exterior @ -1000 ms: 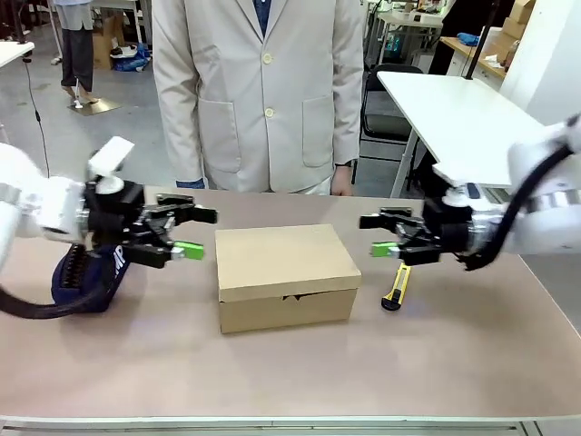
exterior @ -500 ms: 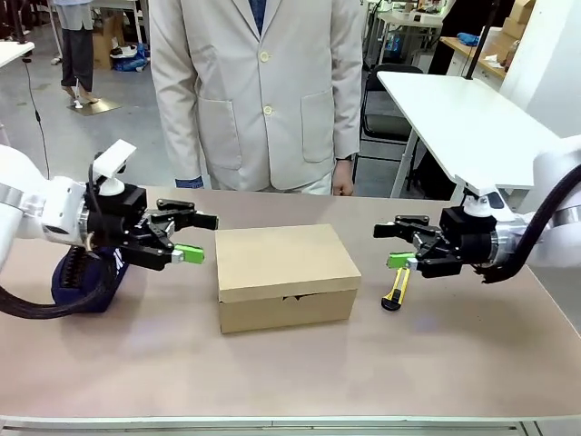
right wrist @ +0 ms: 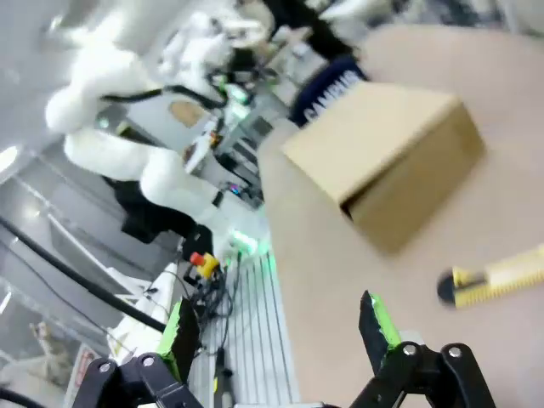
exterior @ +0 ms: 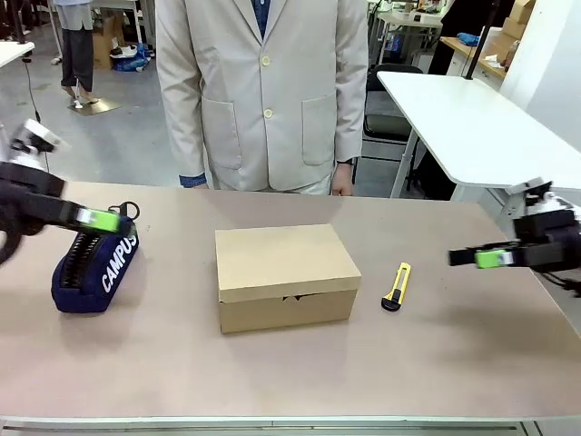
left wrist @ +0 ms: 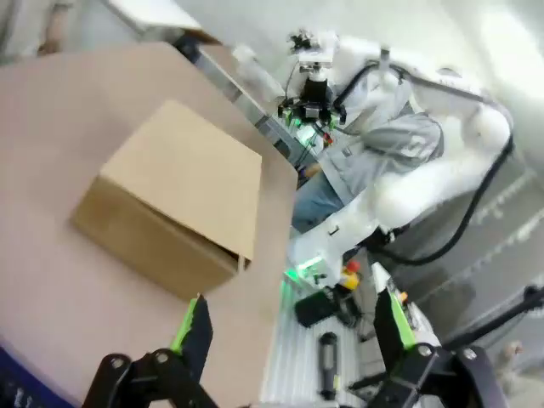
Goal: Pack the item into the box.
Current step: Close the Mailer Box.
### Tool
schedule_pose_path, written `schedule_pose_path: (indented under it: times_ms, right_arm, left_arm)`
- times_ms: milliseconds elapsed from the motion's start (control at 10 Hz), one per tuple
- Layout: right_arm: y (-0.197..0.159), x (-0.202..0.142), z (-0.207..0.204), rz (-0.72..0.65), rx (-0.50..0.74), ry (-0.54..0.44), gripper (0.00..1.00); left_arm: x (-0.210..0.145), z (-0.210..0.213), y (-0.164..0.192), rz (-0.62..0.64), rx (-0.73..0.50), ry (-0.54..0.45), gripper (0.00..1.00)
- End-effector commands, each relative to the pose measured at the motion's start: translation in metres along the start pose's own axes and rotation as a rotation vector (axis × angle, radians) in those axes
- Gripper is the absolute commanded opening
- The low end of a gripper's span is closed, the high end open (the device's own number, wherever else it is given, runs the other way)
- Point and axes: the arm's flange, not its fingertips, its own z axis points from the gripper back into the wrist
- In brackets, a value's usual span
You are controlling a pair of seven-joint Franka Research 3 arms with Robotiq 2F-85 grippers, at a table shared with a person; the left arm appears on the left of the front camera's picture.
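Both grippers had drawn back from the box (exterior: 283,275) to the table (exterior: 290,372) edges; left gripper (left wrist: 289,327) and right gripper (right wrist: 276,327) stood spread, empty; closed box sat mid-table, utility knife (exterior: 396,286) right, pouch (exterior: 95,263) left; person (exterior: 263,91) behind; the item was hidden.

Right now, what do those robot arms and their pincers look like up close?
White rounded arm casings with black cables looping alongside. Each ends in a black two-finger pincer tipped with bright green pads: the left pincer and the right pincer match.
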Motion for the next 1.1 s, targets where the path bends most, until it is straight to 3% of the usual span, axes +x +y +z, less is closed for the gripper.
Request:
schedule_pose_path:
  times_ms: [0, 200, 300, 400, 1000]
  right_arm:
    - [0.012, -0.008, 0.038, -0.137, -0.115, -0.043, 1.00]
    - [0.000, -0.020, 0.072, -0.241, -0.167, -0.222, 1.00]
    - [-0.010, -0.011, 0.067, -0.243, -0.221, -0.322, 1.00]
    - [0.005, -0.024, 0.066, -0.178, -0.150, -0.116, 1.00]
    - [0.005, -0.024, 0.066, -0.178, -0.150, -0.116, 1.00]
  left_arm:
    - [-0.033, 0.043, -0.034, 0.102, -0.011, -0.102, 1.00]
    - [-0.057, 0.086, -0.021, 0.200, 0.021, -0.194, 1.00]
    - [-0.054, 0.094, -0.011, 0.175, -0.024, -0.340, 1.00]
    - [-0.035, 0.088, -0.018, 0.162, 0.031, -0.144, 1.00]
    - [-0.035, 0.088, -0.018, 0.162, 0.031, -0.144, 1.00]
